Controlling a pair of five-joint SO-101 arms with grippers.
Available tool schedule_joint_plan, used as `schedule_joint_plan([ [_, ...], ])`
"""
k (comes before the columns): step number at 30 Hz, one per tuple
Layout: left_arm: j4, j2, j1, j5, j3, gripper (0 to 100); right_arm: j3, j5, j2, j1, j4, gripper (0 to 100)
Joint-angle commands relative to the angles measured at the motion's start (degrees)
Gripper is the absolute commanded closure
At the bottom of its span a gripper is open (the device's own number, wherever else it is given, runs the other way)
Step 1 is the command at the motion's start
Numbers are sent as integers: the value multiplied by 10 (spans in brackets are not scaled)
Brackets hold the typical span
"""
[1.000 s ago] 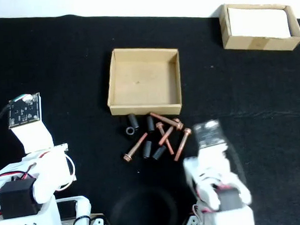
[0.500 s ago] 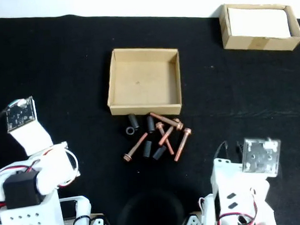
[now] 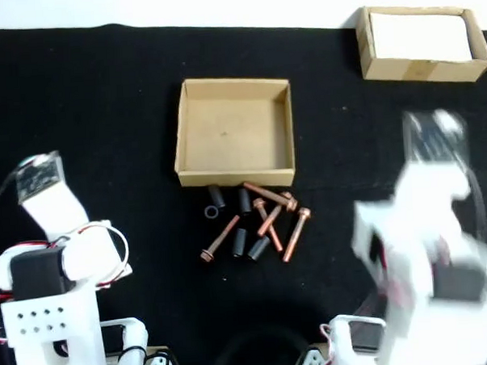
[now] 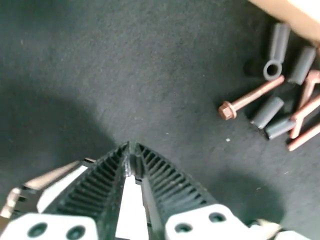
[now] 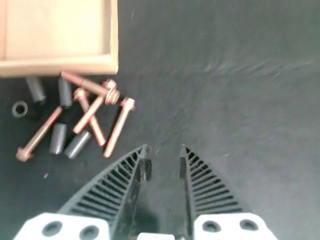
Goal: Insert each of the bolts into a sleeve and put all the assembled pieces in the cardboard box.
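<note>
Nothing assembled yet — copper-coloured metal bolts (image 3: 295,234) and dark grey tube sleeves (image 3: 239,242) lie loose by my brown cardboard box (image 3: 237,179); left claw (image 4: 131,150) pressed together, right claw (image 5: 163,150) spread.

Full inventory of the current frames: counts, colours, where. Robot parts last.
bolts: five, copper, loose pile on the cloth in front of the open box
sleeves: five, dark grey, mixed in with the bolts; one stands on end
open cardboard box: one, brown, mid-table, just behind the pile
second cardboard box: one, brown with white inside, far right corner
table cloth: one, black, covers the table
left gripper: one, black fingers, shut, over bare cloth beside the pile
right gripper: one, black fingers, open, over bare cloth on the pile's other side
</note>
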Motion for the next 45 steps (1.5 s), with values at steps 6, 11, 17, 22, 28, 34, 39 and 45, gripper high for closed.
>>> schedule_joint_plan([
  [6,-14,4,-3,-88,-12,989,9,-149,107,-137,5,897],
  [11,-69,5,0,-88,70,989,44,-152,141,-220,-17,897],
  [17,-151,7,0,-87,188,989,44,-152,218,-233,-39,888],
  [22,-197,7,-2,-85,248,882,44,-176,320,-243,-87,789],
  [28,-258,5,-3,-85,320,793,47,-226,393,-291,-156,825],
  [34,-338,5,-2,-85,391,793,45,-307,449,-297,-164,826],
  [39,-370,5,-1,-84,393,793,42,-308,507,-296,-145,826],
  [45,-375,7,-1,-84,393,790,30,-308,582,-297,-152,826],
])
